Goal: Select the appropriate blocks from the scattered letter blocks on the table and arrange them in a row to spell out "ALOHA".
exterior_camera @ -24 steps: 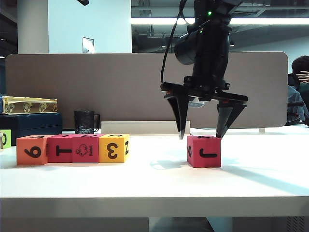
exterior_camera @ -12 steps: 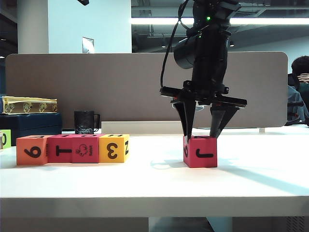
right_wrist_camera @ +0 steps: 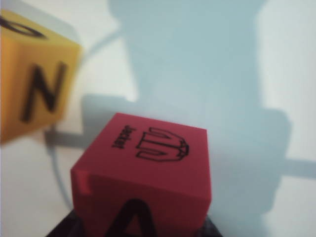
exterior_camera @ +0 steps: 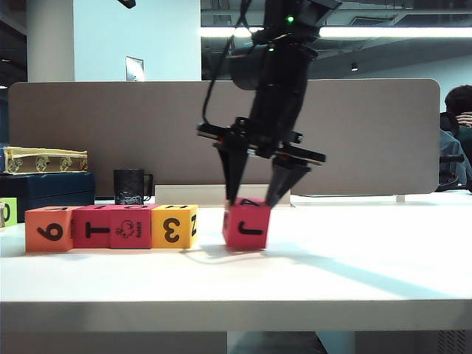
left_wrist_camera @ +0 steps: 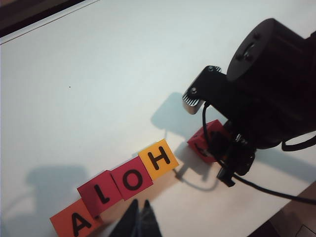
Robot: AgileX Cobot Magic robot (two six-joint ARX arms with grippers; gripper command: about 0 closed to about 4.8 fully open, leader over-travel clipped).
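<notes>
Four blocks stand in a row at the table's [exterior_camera: 369,280] left: orange [exterior_camera: 49,230], red [exterior_camera: 92,226], red [exterior_camera: 131,226], yellow [exterior_camera: 174,226]. From above they read A [left_wrist_camera: 74,223], L [left_wrist_camera: 101,192], O [left_wrist_camera: 132,177], H [left_wrist_camera: 158,158]. My right gripper [exterior_camera: 254,200] is shut on a fifth red block [exterior_camera: 246,227], slightly tilted, low over the table, a small gap right of the yellow one. In the right wrist view this block [right_wrist_camera: 148,168] shows an A, with the yellow block [right_wrist_camera: 34,84] beside it. My left gripper [left_wrist_camera: 139,207] hangs shut and empty above the row's near side.
A lime-green cube [exterior_camera: 7,212] peeks in at the far left edge. Behind the row stand a black mug [exterior_camera: 131,186] and a dark box with a yellowish box [exterior_camera: 44,160] on top. A grey partition [exterior_camera: 133,125] closes the back. A person [exterior_camera: 459,110] sits far right.
My right gripper closed on the lone red block and carried it left toward the row, tilting it. The left gripper and the four-block row stayed still.
</notes>
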